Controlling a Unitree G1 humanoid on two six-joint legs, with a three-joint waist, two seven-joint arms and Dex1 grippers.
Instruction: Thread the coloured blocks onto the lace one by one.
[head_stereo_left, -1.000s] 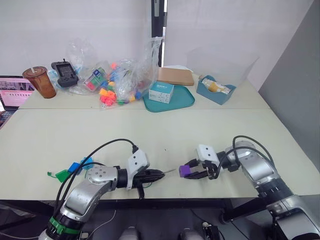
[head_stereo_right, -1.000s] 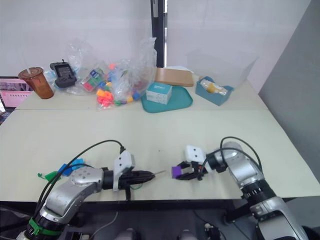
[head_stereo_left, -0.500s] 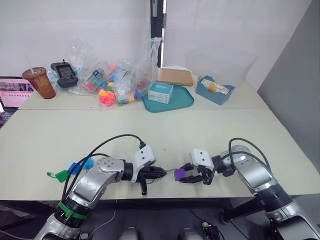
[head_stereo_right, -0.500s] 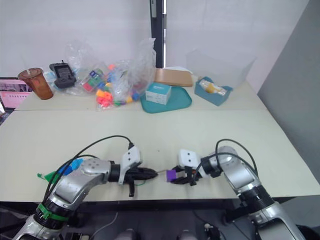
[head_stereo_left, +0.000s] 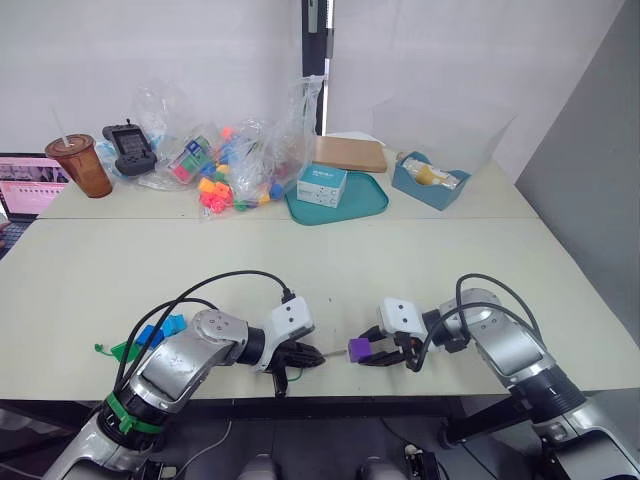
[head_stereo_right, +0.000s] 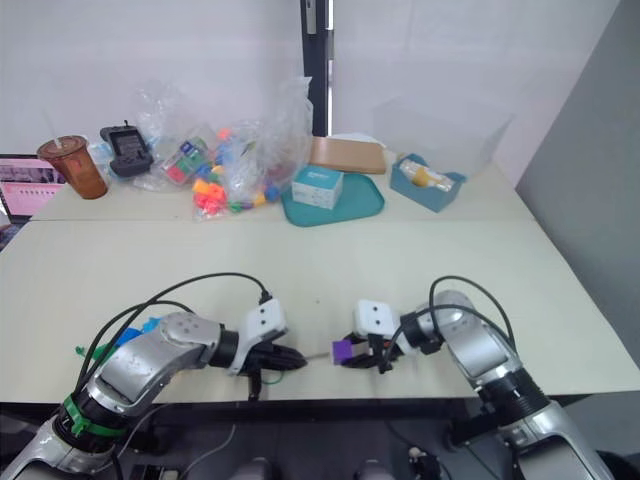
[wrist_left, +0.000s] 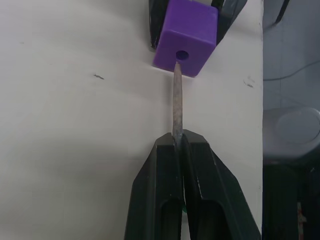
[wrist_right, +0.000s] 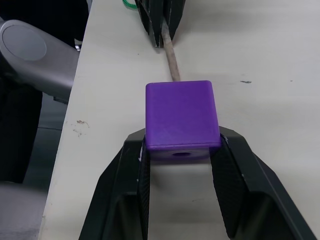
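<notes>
A: Left side?
B: I'm seeing my left gripper (wrist_left: 178, 145) pinching the lace's needle tip (wrist_left: 177, 105), fingers closed, near the table (head_stereo_left: 300, 260) front edge.
A: Right?
B: My right gripper (wrist_right: 181, 150) is clamping the purple block (wrist_right: 181, 115); tip is touching its hole.

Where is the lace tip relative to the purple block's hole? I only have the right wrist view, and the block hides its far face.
Observer: In the left wrist view the lace tip, pinched in the left gripper, meets the hole in the purple block. I cannot tell how deep it goes.
Operator: Any other blocks waiting?
Observer: The head view shows blue blocks on the table, on the robot's left beside the left arm.
</notes>
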